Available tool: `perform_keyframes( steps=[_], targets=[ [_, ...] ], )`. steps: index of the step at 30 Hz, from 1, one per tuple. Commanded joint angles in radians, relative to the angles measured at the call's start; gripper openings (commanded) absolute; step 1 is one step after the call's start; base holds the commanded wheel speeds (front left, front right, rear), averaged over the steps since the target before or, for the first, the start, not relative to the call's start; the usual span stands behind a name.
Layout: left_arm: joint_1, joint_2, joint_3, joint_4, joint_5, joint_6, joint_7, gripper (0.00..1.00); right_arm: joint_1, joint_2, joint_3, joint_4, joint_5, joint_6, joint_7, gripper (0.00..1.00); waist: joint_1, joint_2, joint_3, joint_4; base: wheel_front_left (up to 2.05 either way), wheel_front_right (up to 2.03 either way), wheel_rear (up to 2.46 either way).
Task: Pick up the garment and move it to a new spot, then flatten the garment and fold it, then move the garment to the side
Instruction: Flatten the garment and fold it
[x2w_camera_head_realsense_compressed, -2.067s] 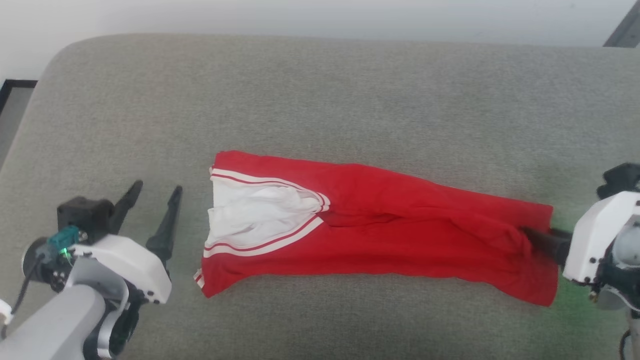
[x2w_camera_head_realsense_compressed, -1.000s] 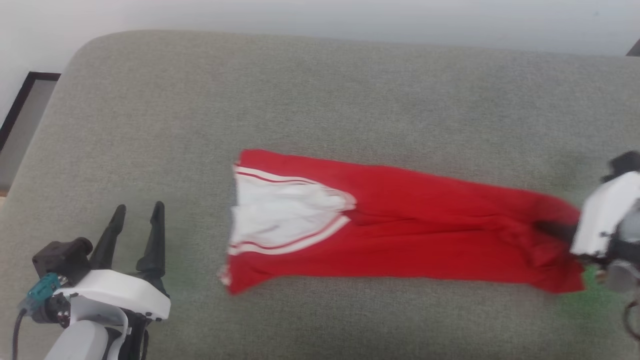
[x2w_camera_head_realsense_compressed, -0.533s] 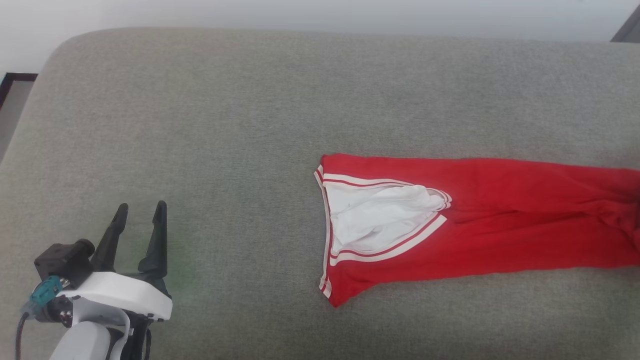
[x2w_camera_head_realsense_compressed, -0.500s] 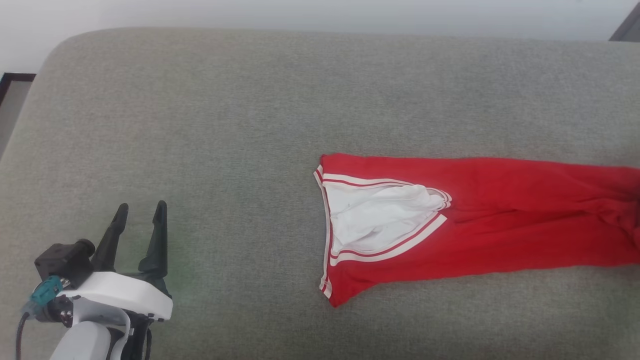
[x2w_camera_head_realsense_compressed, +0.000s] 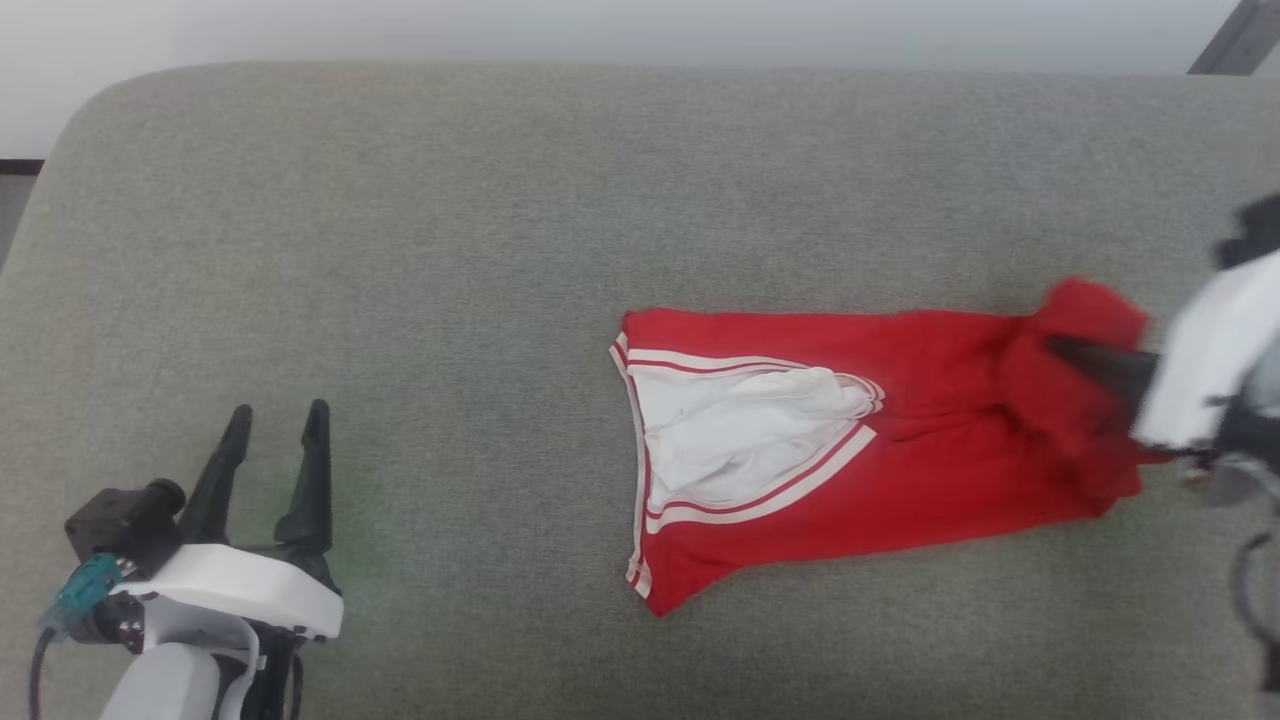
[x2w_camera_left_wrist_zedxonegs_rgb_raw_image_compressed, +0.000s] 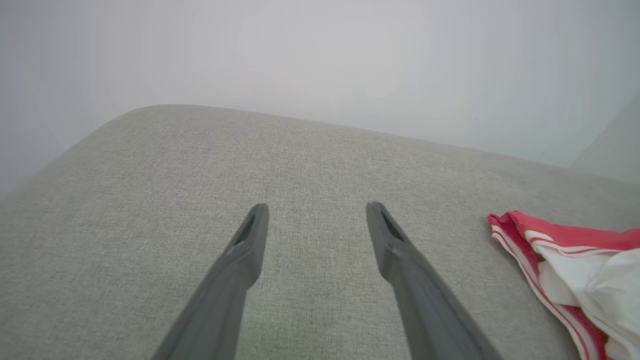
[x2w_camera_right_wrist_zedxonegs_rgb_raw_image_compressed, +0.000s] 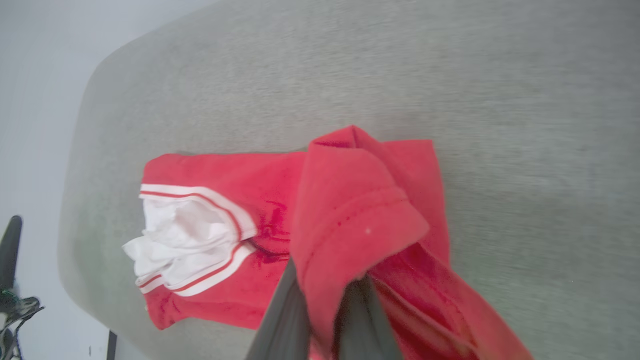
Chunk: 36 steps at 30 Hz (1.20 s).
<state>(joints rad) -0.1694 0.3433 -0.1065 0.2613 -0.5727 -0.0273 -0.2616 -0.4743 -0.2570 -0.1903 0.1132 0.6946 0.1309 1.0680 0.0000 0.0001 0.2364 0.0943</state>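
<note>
The garment (x2w_camera_head_realsense_compressed: 930, 470), a red T-shirt folded into a long band, lies across the grey cushion right of centre. Its white sleeve (x2w_camera_head_realsense_compressed: 730, 430) with red-white stripe trim faces left, and the chest letters are hidden. My right gripper (x2w_camera_head_realsense_compressed: 1075, 355) is shut on the garment's right end, holding it bunched and raised above the rest. In the right wrist view the red hem (x2w_camera_right_wrist_zedxonegs_rgb_raw_image_compressed: 350, 215) drapes over the fingers (x2w_camera_right_wrist_zedxonegs_rgb_raw_image_compressed: 285, 310). My left gripper (x2w_camera_head_realsense_compressed: 278, 420) stands open at the lower left, apart from the cloth. Its fingers frame bare cushion (x2w_camera_left_wrist_zedxonegs_rgb_raw_image_compressed: 315, 210), and the sleeve's edge (x2w_camera_left_wrist_zedxonegs_rgb_raw_image_compressed: 565, 250) lies to their right.
The grey cushion (x2w_camera_head_realsense_compressed: 400, 250) has a rounded far-left corner, with a pale wall behind it. A dark frame (x2w_camera_head_realsense_compressed: 15, 167) shows past the left edge and a dark bar (x2w_camera_head_realsense_compressed: 1235, 40) at the top right. Bare fabric stretches left of the garment.
The garment's right end, stretched flat out of view half a second ago, is now lifted and bunched, carried leftward by my right gripper. The left gripper has stayed put.
</note>
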Motion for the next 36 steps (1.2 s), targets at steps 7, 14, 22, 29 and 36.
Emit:
perform_keyframes(
  steps=[7,14,22,29,36],
  targets=[
    [-0.03,-0.02,-0.02,0.021,0.012,-0.022,-0.004,1.0,-0.003,0.075,0.143,-0.034,0.017,-0.001,-0.027,0.0,0.0,-0.0001,-0.001,0.042,0.0,0.0,0.0],
    [-0.067,-0.036,-0.052,0.056,0.022,-0.04,-0.004,1.0,-0.061,0.116,0.256,0.088,0.022,-0.001,-0.098,0.0,0.0,-0.0001,-0.001,0.102,0.0,0.0,0.0],
    [-0.087,-0.055,-0.062,0.091,0.032,-0.056,-0.004,1.0,-0.116,0.129,0.353,0.233,0.029,0.0,-0.182,0.54,0.0,-0.0001,-0.008,0.138,0.0,0.0,0.0],
    [-0.065,-0.053,-0.035,0.095,0.034,-0.065,-0.004,1.0,-0.13,0.098,0.423,0.209,0.082,-0.001,-0.179,1.0,0.0,-0.0001,-0.021,0.113,0.0,0.0,0.0],
    [-0.056,-0.046,-0.008,0.088,0.042,-0.066,-0.004,1.0,-0.109,0.034,0.429,0.086,0.132,0.0,-0.197,1.0,0.0,-0.0001,-0.038,0.057,0.0,0.0,0.0]
  ],
)
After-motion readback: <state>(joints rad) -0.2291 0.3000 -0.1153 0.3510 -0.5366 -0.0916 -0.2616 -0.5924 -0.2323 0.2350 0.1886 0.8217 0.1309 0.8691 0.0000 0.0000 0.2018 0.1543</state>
